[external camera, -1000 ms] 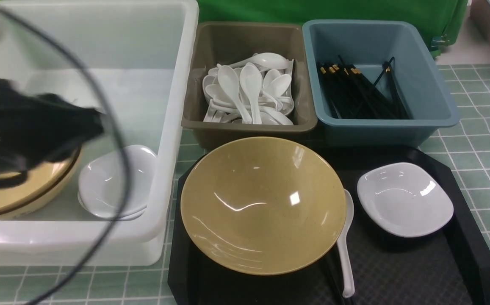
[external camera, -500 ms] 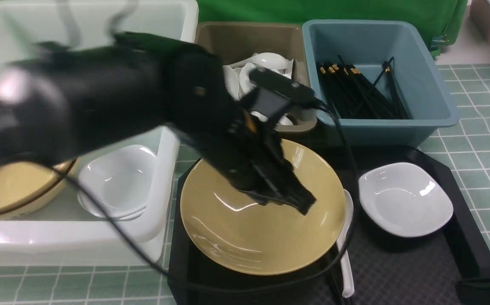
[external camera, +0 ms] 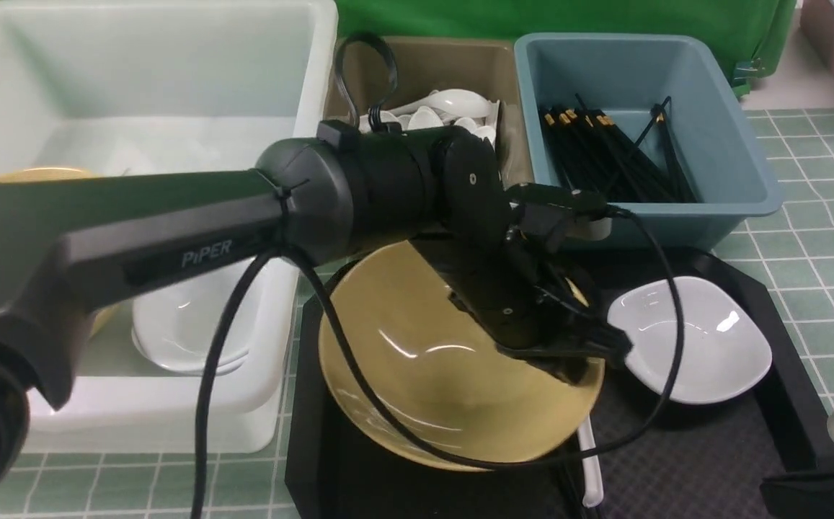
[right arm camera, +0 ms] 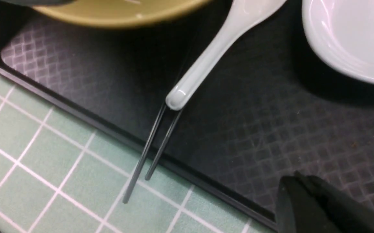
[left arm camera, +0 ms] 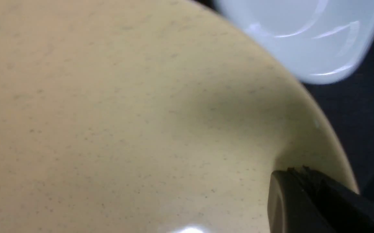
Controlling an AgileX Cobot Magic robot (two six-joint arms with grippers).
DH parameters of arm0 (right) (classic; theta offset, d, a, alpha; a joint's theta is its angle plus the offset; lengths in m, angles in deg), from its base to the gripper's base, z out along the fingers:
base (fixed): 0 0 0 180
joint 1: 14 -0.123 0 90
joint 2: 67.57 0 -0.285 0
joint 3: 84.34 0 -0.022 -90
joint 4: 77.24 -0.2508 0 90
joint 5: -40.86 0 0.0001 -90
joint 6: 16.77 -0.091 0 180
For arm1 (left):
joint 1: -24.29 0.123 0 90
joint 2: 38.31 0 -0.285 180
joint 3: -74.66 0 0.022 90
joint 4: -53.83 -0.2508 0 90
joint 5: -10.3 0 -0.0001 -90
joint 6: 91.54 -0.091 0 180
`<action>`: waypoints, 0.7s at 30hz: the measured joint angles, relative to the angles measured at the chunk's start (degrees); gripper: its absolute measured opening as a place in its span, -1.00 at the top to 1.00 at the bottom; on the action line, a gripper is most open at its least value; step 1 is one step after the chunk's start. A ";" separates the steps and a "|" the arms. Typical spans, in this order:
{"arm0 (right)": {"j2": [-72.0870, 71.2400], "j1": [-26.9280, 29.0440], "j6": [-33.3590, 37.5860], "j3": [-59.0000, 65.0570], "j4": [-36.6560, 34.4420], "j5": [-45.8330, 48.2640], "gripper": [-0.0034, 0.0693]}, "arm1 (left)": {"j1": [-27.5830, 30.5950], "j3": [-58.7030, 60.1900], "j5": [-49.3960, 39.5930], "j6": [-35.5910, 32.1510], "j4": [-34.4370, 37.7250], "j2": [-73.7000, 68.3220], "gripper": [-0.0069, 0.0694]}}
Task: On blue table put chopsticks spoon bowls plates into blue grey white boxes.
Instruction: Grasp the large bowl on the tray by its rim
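Note:
A tan bowl (external camera: 417,375) sits on the black tray (external camera: 712,461). My left gripper (external camera: 608,344) is shut with nothing in it, its tip low over the bowl's right inner wall (left arm camera: 109,113) close to the rim. A white plate (external camera: 690,339) lies just right of it. A white spoon (right arm camera: 206,61) lies beside the bowl, its handle resting on two black chopsticks (right arm camera: 151,152) that poke over the tray's edge. My right gripper (right arm camera: 298,181) hovers shut and empty above the tray's front part. The white box (external camera: 301,144) holds a bowl (external camera: 42,174) and plates (external camera: 179,324).
The grey box (external camera: 417,65) is full of white spoons (external camera: 453,104). The blue box (external camera: 719,137) holds many black chopsticks (external camera: 618,158). The blue table (external camera: 806,274) shows round the tray. My left arm (external camera: 171,238) and its cable span the white box and bowl.
My left arm has swung from over the white box rightwards to the bowl's right rim. The bowl has shifted slightly right. My right arm has come into view at the lower right.

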 joint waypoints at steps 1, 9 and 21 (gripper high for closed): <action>0.00 0.00 0.00 0.00 0.00 0.00 0.81 | 0.08 0.00 -0.07 -0.76 0.20 0.16 0.81; 0.00 0.00 0.00 0.00 0.00 -2.56 0.81 | 6.57 -1.84 -5.88 -0.21 -12.37 7.88 0.72; 0.00 0.00 0.11 0.00 -0.03 -3.85 0.79 | 10.25 -1.91 -7.46 15.23 -35.63 6.82 -0.39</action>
